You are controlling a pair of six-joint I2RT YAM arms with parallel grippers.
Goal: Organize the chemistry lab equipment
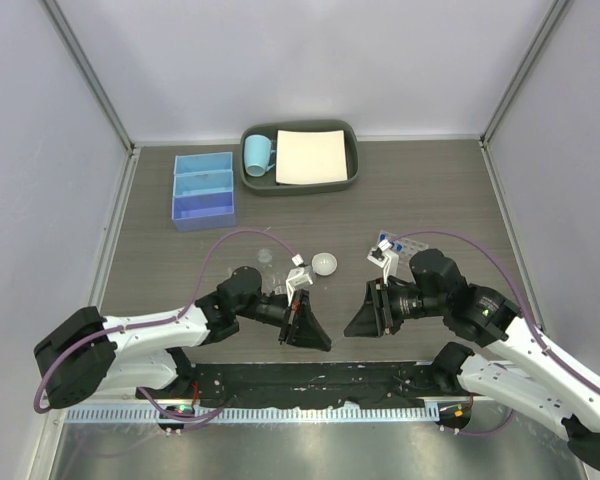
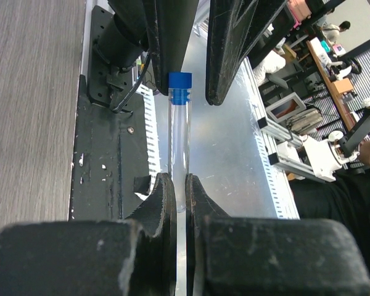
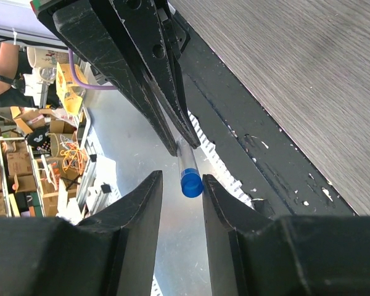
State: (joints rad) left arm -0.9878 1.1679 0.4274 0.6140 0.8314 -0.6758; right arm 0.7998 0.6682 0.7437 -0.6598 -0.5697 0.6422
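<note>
Two grippers faced each other tip to tip over the near edge of the table, above the black base plate. Left gripper (image 2: 177, 185) was clamped shut on the bottom end of a thin clear tube (image 2: 179, 142), which ran straight out from its fingers toward the other arm. The tube's blue cap (image 2: 180, 86) sat at the far end, between the fingers of the right gripper (image 3: 182, 179). Right jaws stood apart, one on each side of the cap. In the right wrist view there was a gap on one side, so they had no firm grip. In the left wrist view one right finger looked to be right against the cap; I could not tell whether it touched. Just behind the right wrist stood the clear tube rack (image 1: 388, 250), with blue caps showing in it. A small white dish (image 1: 324, 263) lay on the table beyond the two grippers, between the arms. A small clear bottle (image 1: 266, 258) stood beside the left forearm. Well beyond the left gripper sat the blue box (image 1: 203, 190) with three compartments. Further back, the grey tray (image 1: 250, 185) held a light-blue mug (image 1: 258, 153) and a white sheet (image 1: 312, 157).
</note>
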